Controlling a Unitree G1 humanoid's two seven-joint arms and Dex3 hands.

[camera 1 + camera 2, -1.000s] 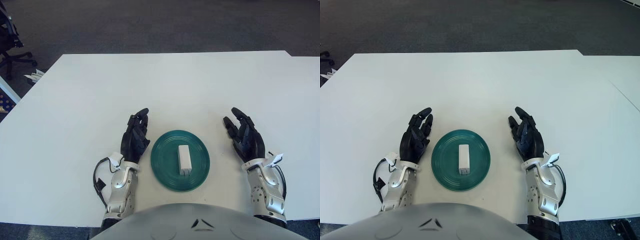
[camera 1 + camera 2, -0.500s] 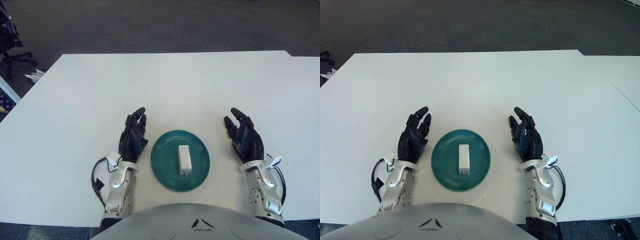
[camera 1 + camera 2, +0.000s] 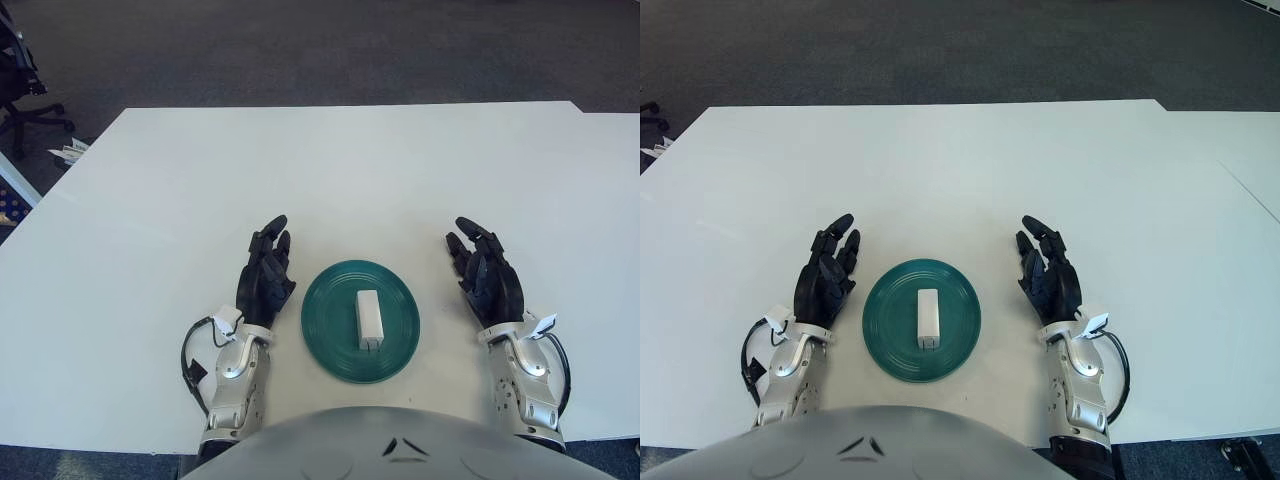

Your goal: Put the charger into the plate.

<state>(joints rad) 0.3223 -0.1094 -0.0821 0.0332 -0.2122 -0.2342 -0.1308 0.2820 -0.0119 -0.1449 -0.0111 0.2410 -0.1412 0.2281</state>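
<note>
Left eye view shows the charger (image 3: 368,319) lying in the middle of the plate (image 3: 334,340) near the table's (image 3: 330,170) front edge, so the job looks done. My left hand (image 3: 265,282) and right hand (image 3: 486,282) flank it, fingers spread, holding nothing.

A white table (image 3: 330,170) fills the view over dark grey carpet (image 3: 300,50); what seems an office chair (image 3: 18,95) stands far left.

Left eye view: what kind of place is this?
Probably an office or lab: a large white table, dark carpet and an office chair base at far left. A charger lies in a green plate.
</note>
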